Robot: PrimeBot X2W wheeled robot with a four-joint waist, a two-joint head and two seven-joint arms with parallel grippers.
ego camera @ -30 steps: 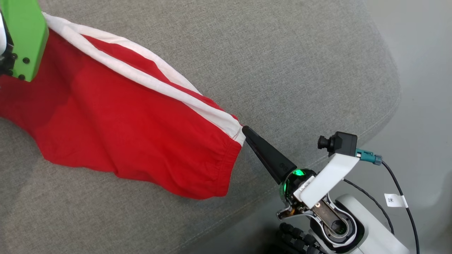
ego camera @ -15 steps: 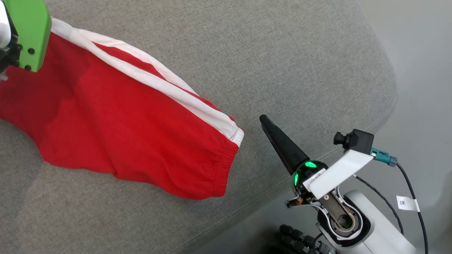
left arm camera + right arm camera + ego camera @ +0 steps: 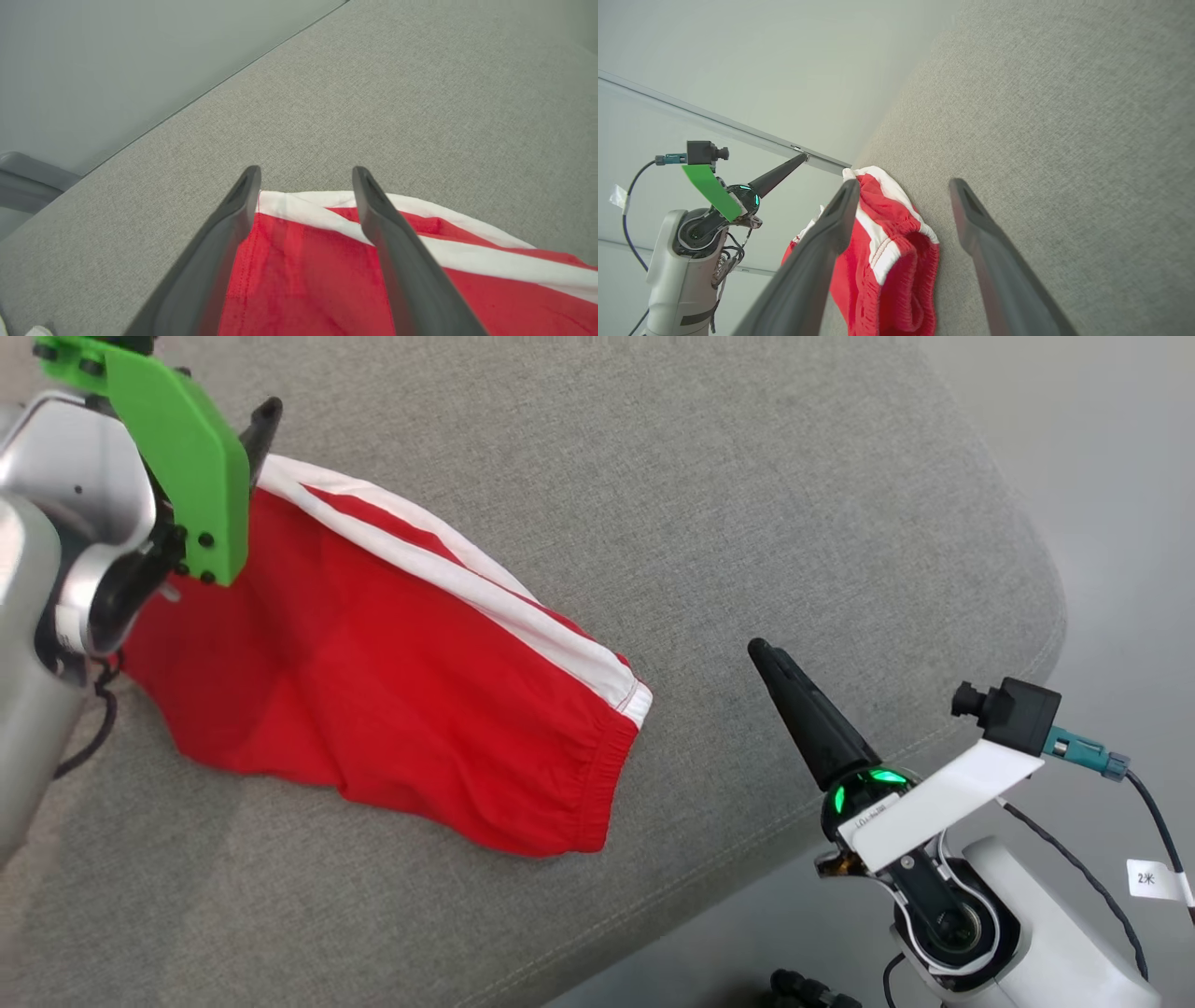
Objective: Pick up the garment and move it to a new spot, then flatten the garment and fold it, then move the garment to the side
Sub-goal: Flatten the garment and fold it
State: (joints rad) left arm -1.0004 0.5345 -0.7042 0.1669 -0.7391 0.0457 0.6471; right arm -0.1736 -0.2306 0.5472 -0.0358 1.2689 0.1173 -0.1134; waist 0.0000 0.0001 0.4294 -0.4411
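The red shorts [image 3: 392, 691] lie spread on the grey cushion [image 3: 747, 476], so flattening and folding looks to be the step in hand. Both hands are open and empty. The left hand [image 3: 306, 177] hovers over the striped corner, and the right hand [image 3: 903, 186] stands apart from the waistband. The next move likely calls for gripping an edge to fold.

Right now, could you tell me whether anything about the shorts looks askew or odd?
The shorts lie slanted on the cushion and not quite flat: their lower edge ripples, and the elastic end gapes open in the right wrist view. No damage shows.
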